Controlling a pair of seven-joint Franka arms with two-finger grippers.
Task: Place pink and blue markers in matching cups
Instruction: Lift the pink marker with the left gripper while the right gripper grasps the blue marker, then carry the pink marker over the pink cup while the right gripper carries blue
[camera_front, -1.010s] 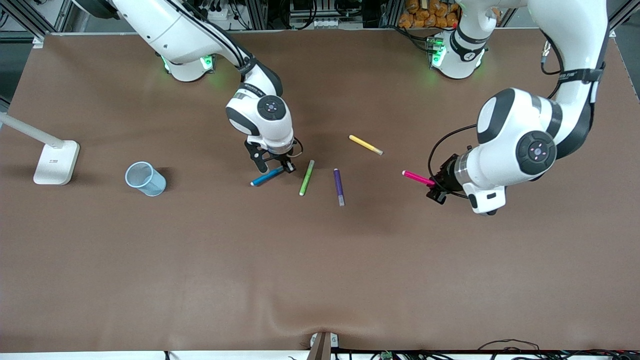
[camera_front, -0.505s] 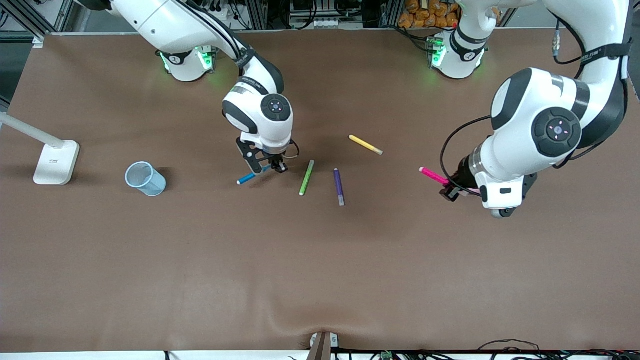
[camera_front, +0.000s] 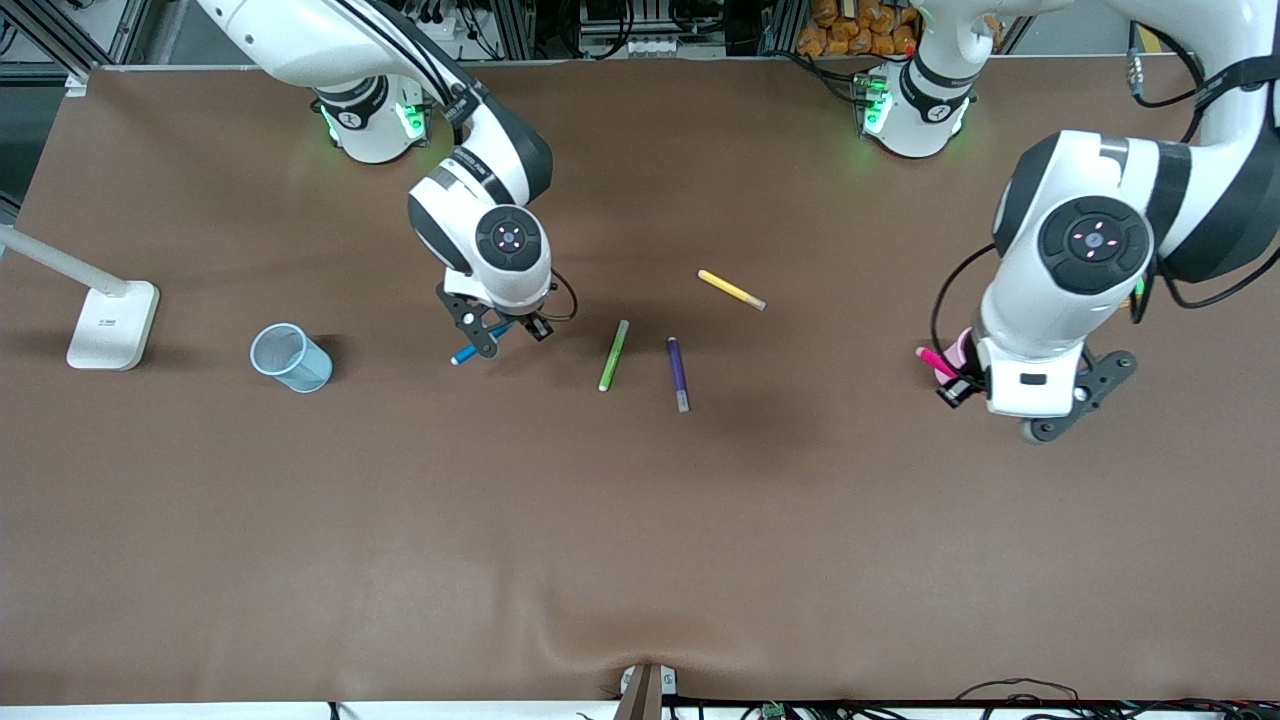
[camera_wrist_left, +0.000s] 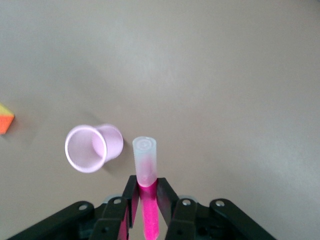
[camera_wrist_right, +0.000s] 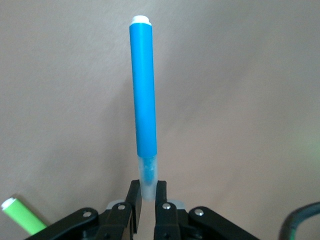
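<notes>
Left end effector (camera_wrist_left: 145, 197) clamped on pink marker (camera_wrist_left: 146, 167) at pink cup's (camera_wrist_left: 92, 148) 3 o'clock; right end effector (camera_wrist_right: 146, 197) clamped on blue marker (camera_wrist_right: 143, 92) above table (camera_front: 640, 520).

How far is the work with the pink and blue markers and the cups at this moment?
Neither marker is in a cup yet. The picking up looks done: the left claw is shut on the pink marker above the table, close to the pink cup. The right claw is shut on the blue marker, with the blue cup standing toward the right arm's end of the table. Both markers are left to be carried over and dropped in.
</notes>
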